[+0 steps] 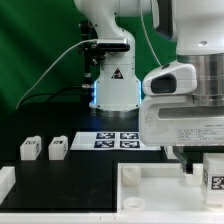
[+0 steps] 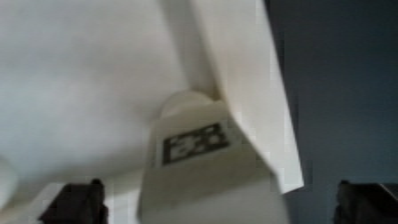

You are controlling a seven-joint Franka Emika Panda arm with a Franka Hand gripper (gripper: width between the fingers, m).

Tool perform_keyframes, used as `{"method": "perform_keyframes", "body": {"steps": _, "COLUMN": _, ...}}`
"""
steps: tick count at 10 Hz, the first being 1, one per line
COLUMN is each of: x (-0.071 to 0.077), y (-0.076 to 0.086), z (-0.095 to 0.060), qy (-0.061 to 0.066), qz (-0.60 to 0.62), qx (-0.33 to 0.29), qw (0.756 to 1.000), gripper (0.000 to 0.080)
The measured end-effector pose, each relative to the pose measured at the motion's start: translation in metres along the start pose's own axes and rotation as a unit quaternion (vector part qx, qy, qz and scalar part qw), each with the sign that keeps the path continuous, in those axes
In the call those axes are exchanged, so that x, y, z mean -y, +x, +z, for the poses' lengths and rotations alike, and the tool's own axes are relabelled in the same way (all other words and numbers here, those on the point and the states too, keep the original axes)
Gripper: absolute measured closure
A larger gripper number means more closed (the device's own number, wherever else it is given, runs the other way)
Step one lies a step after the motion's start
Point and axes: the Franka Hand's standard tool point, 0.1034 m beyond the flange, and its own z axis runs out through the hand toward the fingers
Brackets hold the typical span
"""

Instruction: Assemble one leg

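One leg (image 2: 196,150), a small white block with a black-and-white tag, lies between my fingertips in the wrist view, with a gap on each side. It rests against the rim of the large white panel (image 2: 89,80). In the exterior view this leg (image 1: 213,172) stands at the right edge, on the far right part of the panel (image 1: 150,185), just under my gripper (image 1: 198,158). My gripper (image 2: 217,200) is open and straddles the leg without touching it. Two more legs (image 1: 30,148) (image 1: 57,148) stand on the dark table at the exterior view's left.
The marker board (image 1: 115,140) lies in front of the robot base (image 1: 112,85). A white part (image 1: 5,182) shows at the left edge. A green backdrop stands behind the table.
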Motion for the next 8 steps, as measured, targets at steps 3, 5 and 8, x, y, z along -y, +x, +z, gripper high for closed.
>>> {"method": "perform_keyframes", "body": {"steps": 3, "x": -0.0023, "y": 0.0019, "z": 0.0011, "qy": 0.0, "qz": -0.022, "qx": -0.001, "qw": 1.0, "gripper": 0.0266}}
{"method": "perform_keyframes", "body": {"steps": 5, "x": -0.0023, "y": 0.0018, "z": 0.0013, "qy": 0.0, "qz": -0.022, "qx": -0.001, "qw": 1.0, "gripper": 0.0448}}
{"method": "perform_keyframes", "body": {"steps": 8, "x": -0.0019, "y": 0.0015, "z": 0.0017, "qy": 0.001, "qz": -0.002, "qx": -0.001, "qw": 1.0, "gripper": 0.0509}}
